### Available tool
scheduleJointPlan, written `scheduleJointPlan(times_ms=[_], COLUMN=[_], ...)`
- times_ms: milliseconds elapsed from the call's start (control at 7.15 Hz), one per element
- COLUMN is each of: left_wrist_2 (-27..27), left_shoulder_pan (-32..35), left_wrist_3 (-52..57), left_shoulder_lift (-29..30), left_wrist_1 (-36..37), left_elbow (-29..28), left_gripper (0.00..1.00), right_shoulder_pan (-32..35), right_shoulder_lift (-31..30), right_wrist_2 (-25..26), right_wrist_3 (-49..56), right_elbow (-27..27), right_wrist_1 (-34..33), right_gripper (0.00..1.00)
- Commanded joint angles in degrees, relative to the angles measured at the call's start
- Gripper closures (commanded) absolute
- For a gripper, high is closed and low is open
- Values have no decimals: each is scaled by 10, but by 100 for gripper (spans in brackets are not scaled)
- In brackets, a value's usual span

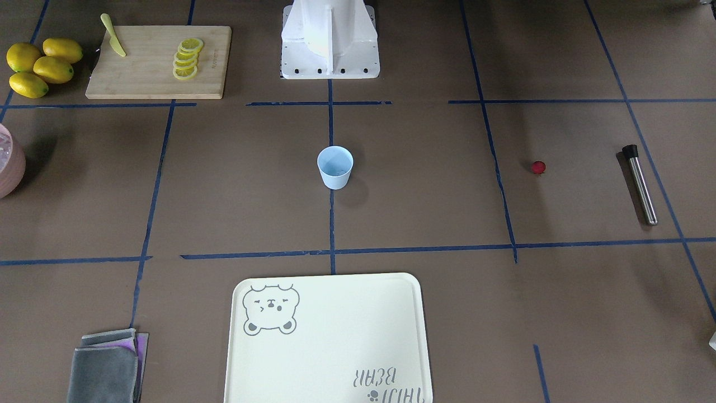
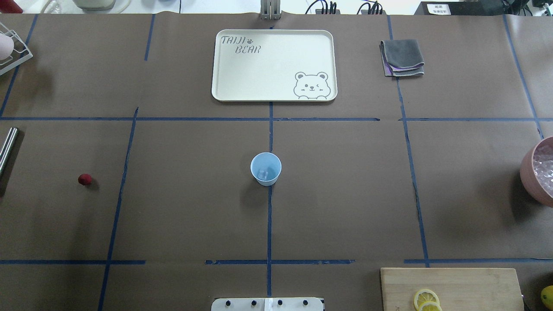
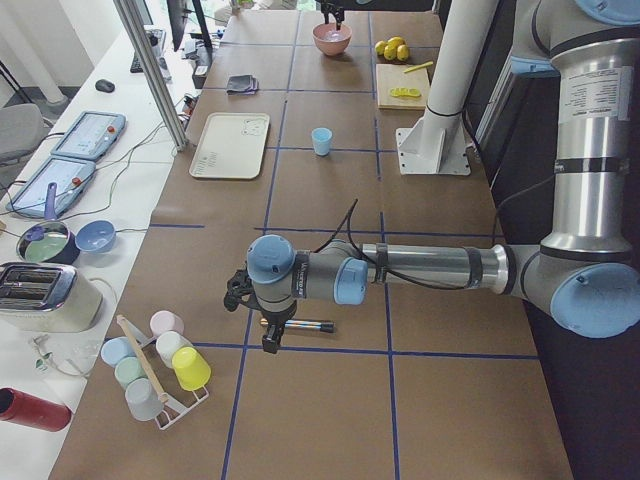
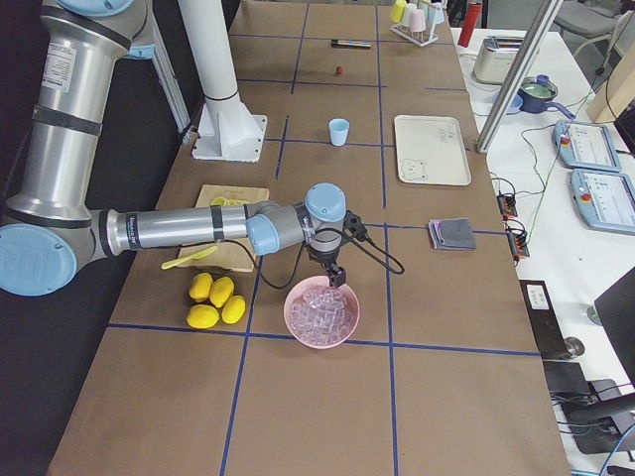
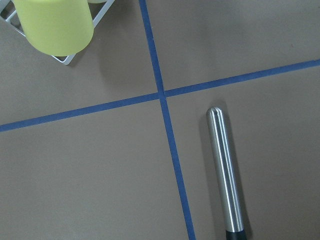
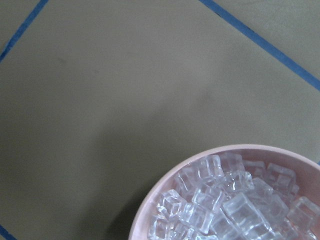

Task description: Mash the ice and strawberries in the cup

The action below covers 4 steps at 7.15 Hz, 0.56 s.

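The right pincer hangs over the bowl, the left pincer over the muddler; both are wide open. The cup stands far off between them, berry loose nearer the left, some ice in the cup. Loading seems unfinished: berry next, a delicate pinch.

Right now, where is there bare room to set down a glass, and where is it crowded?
Bare table lies between cup and strawberry, between cup and pink bowl, and between cup and tray. The tray itself is empty. Crowded: the corner with board, lemons and bowl.
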<state>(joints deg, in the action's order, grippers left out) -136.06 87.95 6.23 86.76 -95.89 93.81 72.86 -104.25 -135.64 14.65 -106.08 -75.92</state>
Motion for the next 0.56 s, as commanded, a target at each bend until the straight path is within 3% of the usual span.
scheduleJointPlan(times_ms=[0,420], left_wrist_2=[0,0], left_shoulder_pan=[0,-1], left_wrist_3=[0,0], left_shoulder_lift=[0,0], left_wrist_1=[-1,-1], left_elbow=[2,2], left_gripper=[0,0], right_shoulder_pan=[3,2], right_shoulder_lift=[2,12], right_wrist_2=[-2,4], right_wrist_3=[7,8], right_elbow=[24,54], right_wrist_1=[1,2], right_gripper=[8,12])
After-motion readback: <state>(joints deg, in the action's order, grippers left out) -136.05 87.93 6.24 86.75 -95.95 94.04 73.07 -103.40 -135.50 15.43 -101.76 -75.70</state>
